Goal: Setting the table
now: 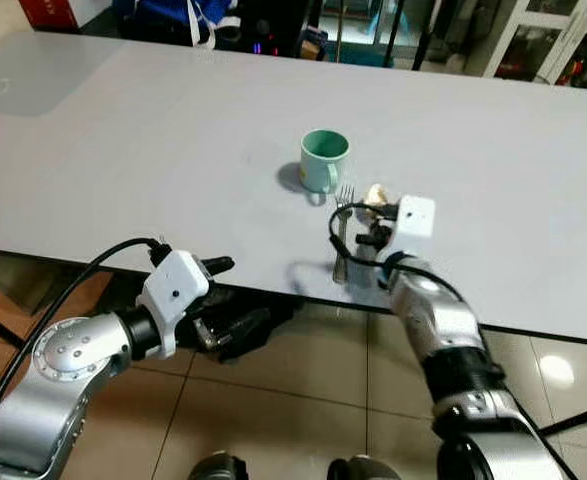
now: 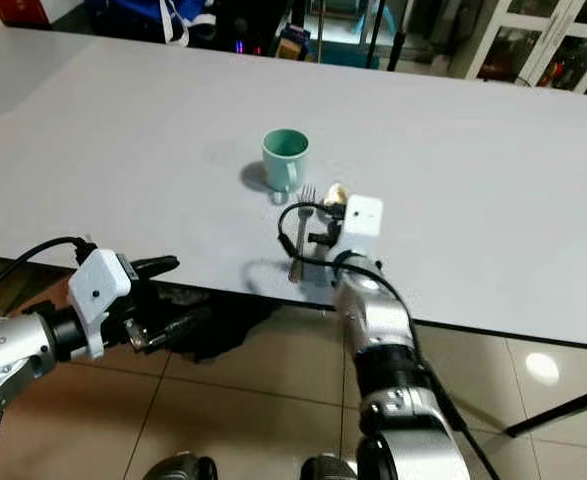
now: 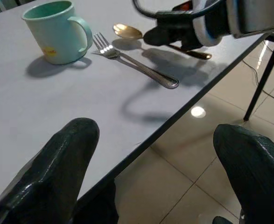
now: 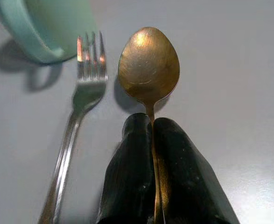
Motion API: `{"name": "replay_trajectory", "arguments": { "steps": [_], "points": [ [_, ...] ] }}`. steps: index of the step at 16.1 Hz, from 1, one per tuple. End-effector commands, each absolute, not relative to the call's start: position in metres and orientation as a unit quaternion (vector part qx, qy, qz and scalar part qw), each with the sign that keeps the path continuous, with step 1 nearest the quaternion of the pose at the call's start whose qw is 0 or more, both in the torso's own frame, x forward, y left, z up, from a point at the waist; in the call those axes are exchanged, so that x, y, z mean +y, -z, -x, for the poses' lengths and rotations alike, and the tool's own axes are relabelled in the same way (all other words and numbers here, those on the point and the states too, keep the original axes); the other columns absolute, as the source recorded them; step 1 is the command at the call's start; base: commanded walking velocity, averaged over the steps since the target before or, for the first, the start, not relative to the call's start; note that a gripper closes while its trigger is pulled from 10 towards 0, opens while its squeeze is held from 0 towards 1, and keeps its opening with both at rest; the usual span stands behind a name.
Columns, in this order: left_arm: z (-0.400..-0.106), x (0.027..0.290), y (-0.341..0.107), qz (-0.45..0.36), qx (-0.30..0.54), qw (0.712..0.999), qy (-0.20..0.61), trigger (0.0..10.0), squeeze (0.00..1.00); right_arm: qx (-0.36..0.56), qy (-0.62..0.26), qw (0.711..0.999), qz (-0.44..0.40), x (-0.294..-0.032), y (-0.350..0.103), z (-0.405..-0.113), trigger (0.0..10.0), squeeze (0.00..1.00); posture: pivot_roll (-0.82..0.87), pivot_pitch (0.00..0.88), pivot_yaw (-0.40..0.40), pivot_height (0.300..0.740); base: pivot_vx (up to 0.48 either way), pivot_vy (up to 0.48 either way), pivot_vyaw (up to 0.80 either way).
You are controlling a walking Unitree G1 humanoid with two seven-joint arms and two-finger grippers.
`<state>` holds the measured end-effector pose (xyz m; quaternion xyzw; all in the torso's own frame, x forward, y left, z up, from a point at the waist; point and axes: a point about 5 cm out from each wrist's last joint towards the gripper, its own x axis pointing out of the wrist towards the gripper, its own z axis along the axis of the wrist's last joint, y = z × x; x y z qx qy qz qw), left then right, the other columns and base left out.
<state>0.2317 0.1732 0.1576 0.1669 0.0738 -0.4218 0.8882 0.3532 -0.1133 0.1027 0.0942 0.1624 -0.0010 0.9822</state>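
Note:
A mint-green mug point(image 1: 324, 160) stands on the white table point(image 1: 153, 150). Just in front of it lie a silver fork point(image 1: 341, 232) and, to its right, a gold spoon point(image 4: 149, 65). My right gripper point(image 4: 151, 126) is shut on the gold spoon's handle, holding it low over the table beside the fork, bowl toward the mug. My left gripper point(image 1: 228, 300) is open at the table's front edge, with nothing between its fingers point(image 3: 52, 172).
The table's near edge point(image 1: 273, 295) runs across just in front of my arms, with tiled floor point(image 1: 303, 400) below. A metal table leg point(image 3: 263, 74) stands at the right. Chairs and cabinets crowd the far side of the table.

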Motion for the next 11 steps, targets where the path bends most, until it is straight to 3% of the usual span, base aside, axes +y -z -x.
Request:
{"name": "replay_trajectory", "arguments": {
  "steps": [1, 5, 11],
  "points": [
    [-0.232, 0.178, -0.158, -0.168, 0.076, 0.887, 0.423, 10.0, 0.50, 0.150, 0.012, 0.985, -0.088, -0.113, -0.105, -0.358, 10.0, 0.00, 0.04, 0.117, -0.014, 0.740, 0.000, 0.000, 0.00],
    [-0.231, 0.177, -0.157, -0.166, 0.080, 0.882, 0.434, 10.0, 0.50, 0.148, 0.012, 0.986, -0.075, -0.099, -0.107, -0.365, 10.0, 0.00, 0.05, 0.121, -0.012, 0.740, 0.000, 0.000, 0.00],
    [-0.230, 0.170, -0.158, -0.165, 0.077, 0.876, 0.446, 10.0, 0.50, 0.157, 0.050, 0.983, -0.084, -0.104, -0.098, -0.365, 10.0, 0.00, 0.04, 0.125, -0.008, 0.740, 0.000, 0.000, 0.00]
  ]
}}
